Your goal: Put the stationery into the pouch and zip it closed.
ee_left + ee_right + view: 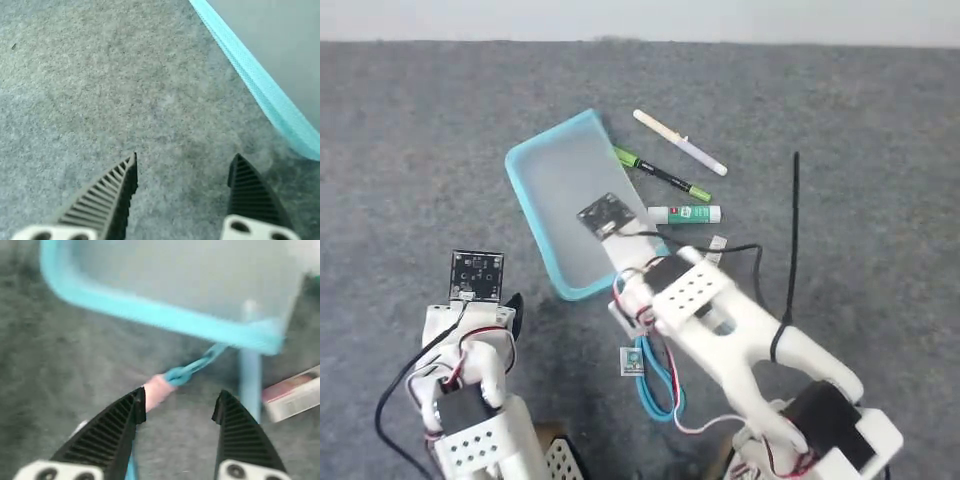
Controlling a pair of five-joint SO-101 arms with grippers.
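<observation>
The translucent pouch (565, 205) with a teal border lies flat in the middle of the grey mat. Beside its right edge lie a white pen (680, 143), a green-and-black pen (660, 173) and a glue stick (685, 214). My right arm (700, 300) hangs over the pouch's near right corner. In its wrist view the right gripper (180, 400) is open around a pink zipper pull (157, 390) on a teal cord (192, 370), just off the pouch rim (150, 312); a small white box-like item lies close by. The left gripper (182, 165) is open over bare mat, left of the pouch edge (250, 75).
A blue cord loop (655, 385) with a small tag (633, 362) lies on the mat under the right arm. A thin black strip (793, 230) stands right of the stationery. Grey mat stretches free to the left and far side of the pouch.
</observation>
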